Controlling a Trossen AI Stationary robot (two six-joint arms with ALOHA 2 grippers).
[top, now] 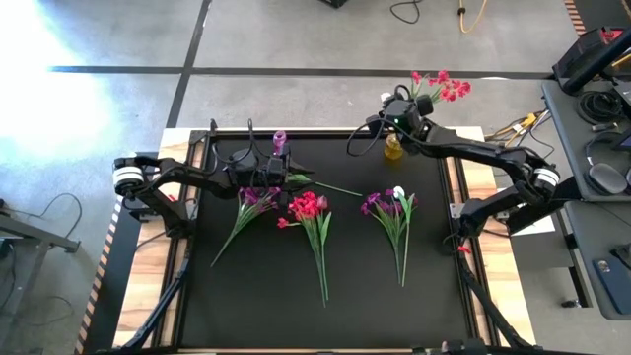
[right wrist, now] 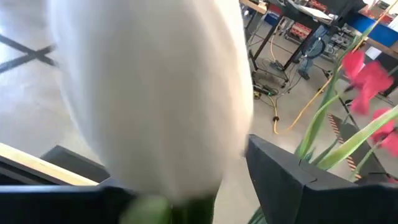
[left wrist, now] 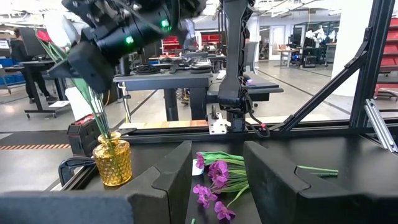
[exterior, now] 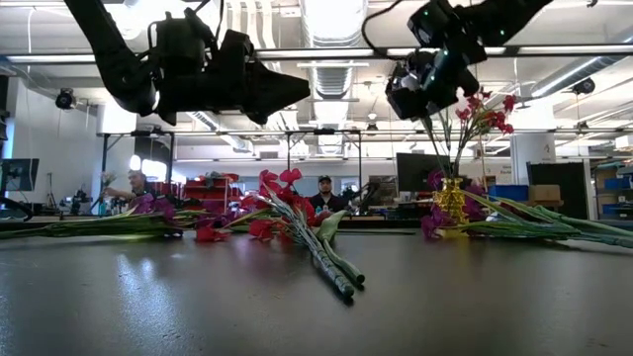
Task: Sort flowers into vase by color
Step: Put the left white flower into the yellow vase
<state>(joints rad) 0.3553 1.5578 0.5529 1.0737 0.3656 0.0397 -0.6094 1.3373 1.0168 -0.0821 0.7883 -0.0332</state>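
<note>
Grey concrete floor (top: 296,39) crossed by black tape lines (top: 296,71); a dark side desk (top: 601,197) holds headphones. Beyond, long ceiling lights (exterior: 331,20), workbenches (left wrist: 168,78) and seated people (exterior: 324,193).

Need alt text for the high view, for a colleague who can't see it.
The right gripper holds a white flower over a yellow vase at the black mat's far edge. The left gripper hovers open above three loose bunches.

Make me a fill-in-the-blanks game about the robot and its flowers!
1. The red flowers beside the right gripper stand in a ____ glass vase.
2. The number of bunches lying on the black table is ____.
3. The left gripper, jaws ____, hovers above the table.

Missing words: yellow; three; open
</note>
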